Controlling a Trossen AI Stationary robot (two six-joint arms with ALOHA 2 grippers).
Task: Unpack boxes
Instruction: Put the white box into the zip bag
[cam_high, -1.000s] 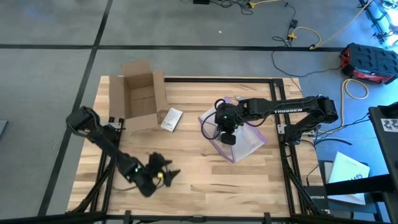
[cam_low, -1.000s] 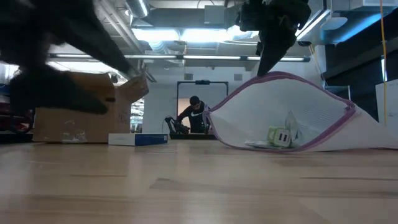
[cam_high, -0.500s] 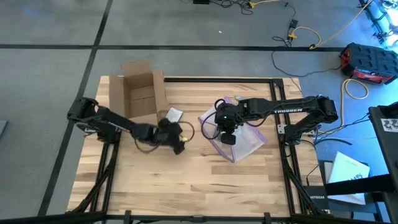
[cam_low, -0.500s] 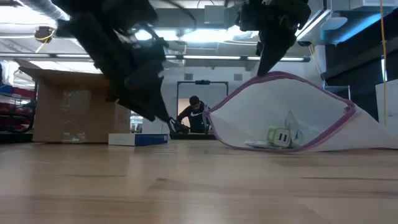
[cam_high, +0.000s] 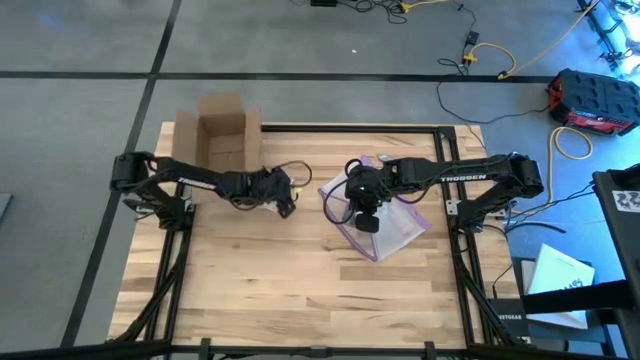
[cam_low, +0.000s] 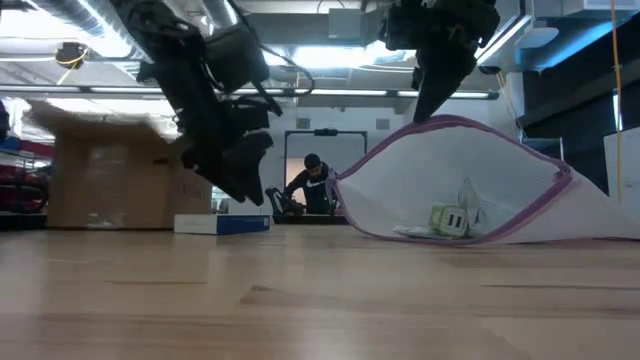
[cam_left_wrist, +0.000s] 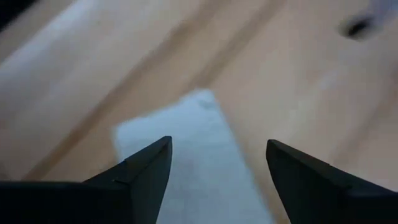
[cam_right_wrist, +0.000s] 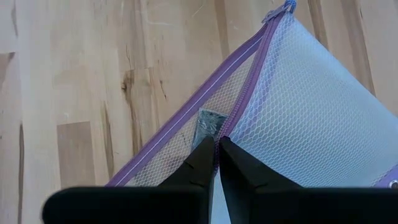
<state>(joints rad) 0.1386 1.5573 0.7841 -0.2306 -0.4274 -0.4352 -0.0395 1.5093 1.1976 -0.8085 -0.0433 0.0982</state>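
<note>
The cardboard box (cam_high: 215, 140) stands open at the table's (cam_high: 300, 300) far left corner, flaps up. The left gripper (cam_high: 283, 195) hangs just in front of it, over a small pale packet (cam_left_wrist: 186, 162), jaws spread with the packet between the fingertips and not yet touched. The right gripper (cam_high: 365, 222) sits near the middle of the table, jaws pressed together on the purple zip edge of a mesh bag (cam_high: 385, 225), holding its mouth up.

The likeliest trouble is the flat packet: it lies low on the wood, so the fingers could scrape the table or push it away instead of catching it. If the right gripper lost its pinch, the bag mouth would probably fall shut before anything went in.

The high view gives the layout, but the left arm hides the packet there. Only the left wrist view shows the packet between the open fingers. The low view alone shows the bag's gaping mouth and a small green-and-white item (cam_low: 448, 220) already inside, with a person (cam_low: 310, 185) in the room behind. The right wrist view confirms the pinch on the zip.
</note>
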